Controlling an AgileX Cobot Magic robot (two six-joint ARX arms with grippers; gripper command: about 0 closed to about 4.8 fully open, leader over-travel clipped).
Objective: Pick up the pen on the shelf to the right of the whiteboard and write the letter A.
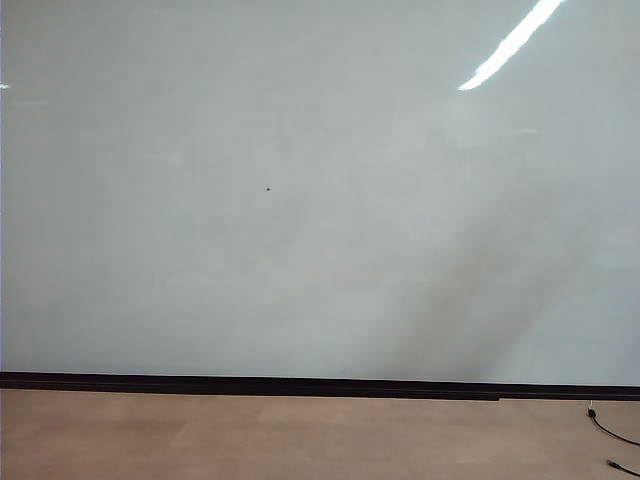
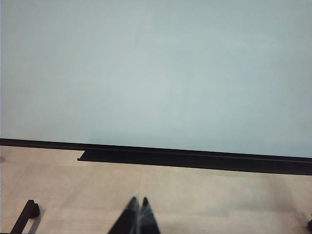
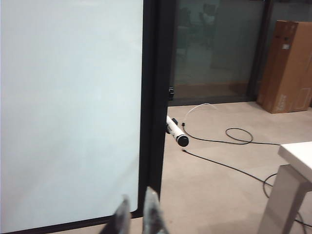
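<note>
The whiteboard (image 1: pixel 300 200) fills the exterior view, pale and glossy, with a black strip along its bottom and one tiny dark speck (image 1: pixel 268 188). No letter A is in view on it. The pen (image 3: pixel 175 132), white-barrelled with a black end, sticks out from the black frame at the whiteboard's (image 3: pixel 68 107) right edge; its shelf is hard to make out. My right gripper (image 3: pixel 137 197) is well short of the pen, in front of the board's lower corner, blurred, slightly open with nothing between the fingers. My left gripper (image 2: pixel 139 201) is shut and empty, above the floor before the whiteboard (image 2: pixel 156 73). Neither gripper shows in the exterior view.
Black cables (image 3: pixel 229 136) trail across the floor past the pen. A cardboard box (image 3: pixel 286 63) stands by a glass wall beyond. A white table leg (image 3: pixel 285 195) is close by. A black stand foot (image 2: pixel 24 217) and a cable (image 1: pixel 610 432) lie on the floor.
</note>
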